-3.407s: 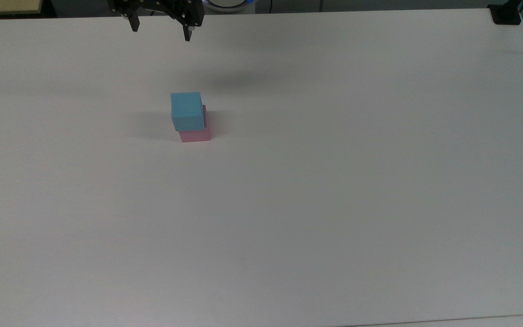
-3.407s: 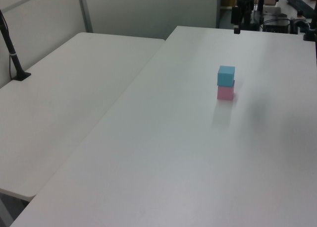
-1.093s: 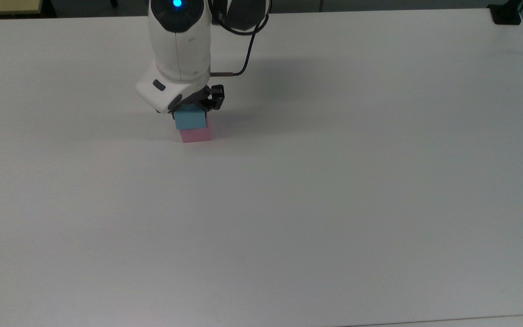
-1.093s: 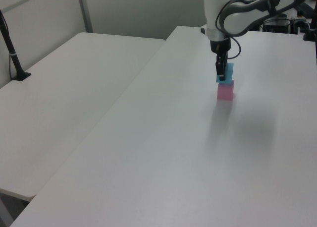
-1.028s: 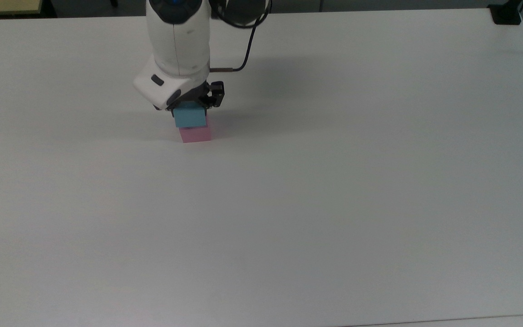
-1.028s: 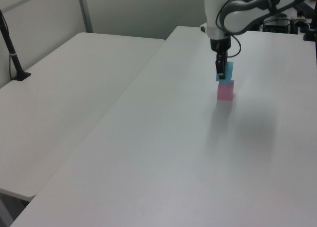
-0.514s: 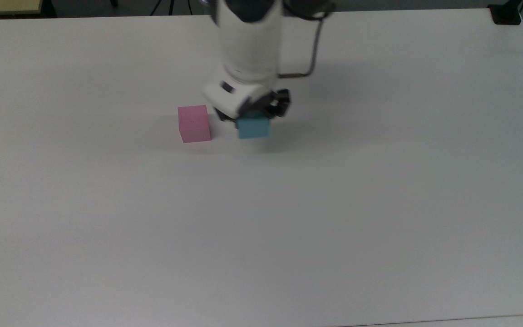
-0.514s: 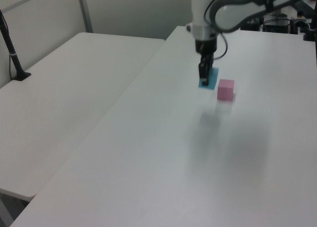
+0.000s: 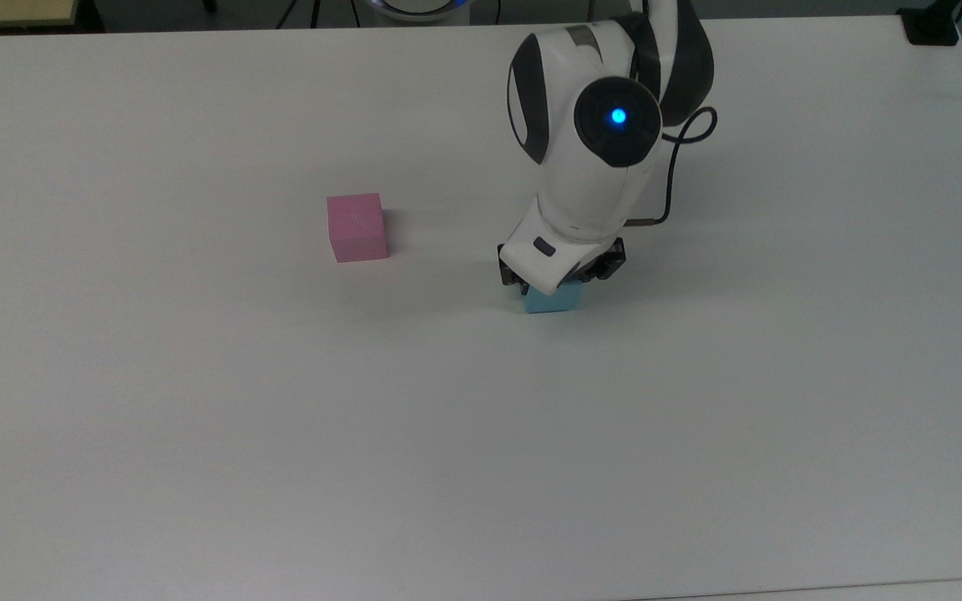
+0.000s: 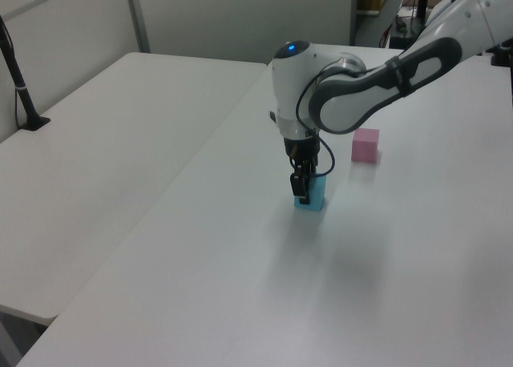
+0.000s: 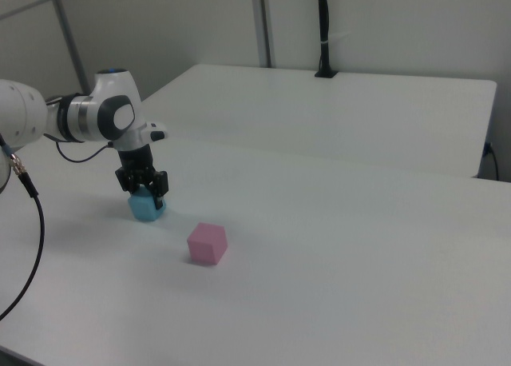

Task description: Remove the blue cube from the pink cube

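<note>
The blue cube sits low on the white table, right of the pink cube in the top view. My gripper comes down on it from above, shut on the blue cube, with the white wrist hiding most of its top. In the left view a dark finger lies against the blue cube, and the pink cube stands alone behind it. In the right view the gripper straddles the blue cube, and the pink cube lies apart to the right view's right.
A second white table adjoins this one, with a black post clamped at its far edge. The arm's black cable loops beside the wrist. Another black clamp sits at the top view's upper right corner.
The gripper came down onto the stack, shut on the blue cube, lifted it off the pink cube and carried it to the top view's right and down to the table. The pink cube stayed put.
</note>
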{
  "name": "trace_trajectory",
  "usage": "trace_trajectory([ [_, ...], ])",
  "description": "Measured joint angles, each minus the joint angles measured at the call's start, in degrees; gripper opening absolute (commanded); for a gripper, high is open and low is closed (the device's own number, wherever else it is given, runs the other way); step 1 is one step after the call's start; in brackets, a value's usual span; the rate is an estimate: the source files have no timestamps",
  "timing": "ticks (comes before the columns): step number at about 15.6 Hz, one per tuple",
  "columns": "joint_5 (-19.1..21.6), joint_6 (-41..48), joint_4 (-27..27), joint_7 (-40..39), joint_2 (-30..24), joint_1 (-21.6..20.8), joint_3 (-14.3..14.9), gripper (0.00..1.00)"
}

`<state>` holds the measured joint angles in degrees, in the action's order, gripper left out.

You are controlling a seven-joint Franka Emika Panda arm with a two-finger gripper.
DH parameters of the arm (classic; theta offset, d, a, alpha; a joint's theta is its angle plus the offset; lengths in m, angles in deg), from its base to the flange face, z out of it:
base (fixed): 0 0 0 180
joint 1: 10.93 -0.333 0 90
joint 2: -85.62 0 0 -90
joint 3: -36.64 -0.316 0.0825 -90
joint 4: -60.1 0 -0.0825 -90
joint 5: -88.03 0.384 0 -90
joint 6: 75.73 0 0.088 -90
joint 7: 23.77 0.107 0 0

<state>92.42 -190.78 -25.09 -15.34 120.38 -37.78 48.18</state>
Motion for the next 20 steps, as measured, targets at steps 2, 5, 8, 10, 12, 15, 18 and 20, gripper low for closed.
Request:
trace_trajectory([
  [2,0.0,-0.31,0.54,0.9,0.68,-0.2,0.17,1.0],
  [5,-0.02,-0.32,1.31,1.86,0.23,-0.32,0.29,1.0],
  [8,-0.34,0.88,1.05,2.27,-5.54,1.0,0.77,1.0],
  [10,-1.95,6.67,-0.43,2.26,-12.58,4.34,0.25,1.0],
  [12,-4.97,12.77,-2.64,2.17,-19.75,9.34,-1.64,1.0],
  [15,-8.25,16.74,-6.33,2.14,-27.32,15.62,-3.9,1.0],
  [18,-8.44,17.3,-8.6,2.07,-30.69,18.6,-4.31,1.0],
  [20,-8.44,18.28,-8.96,1.83,-31.1,19.16,-4.39,1.0],
])
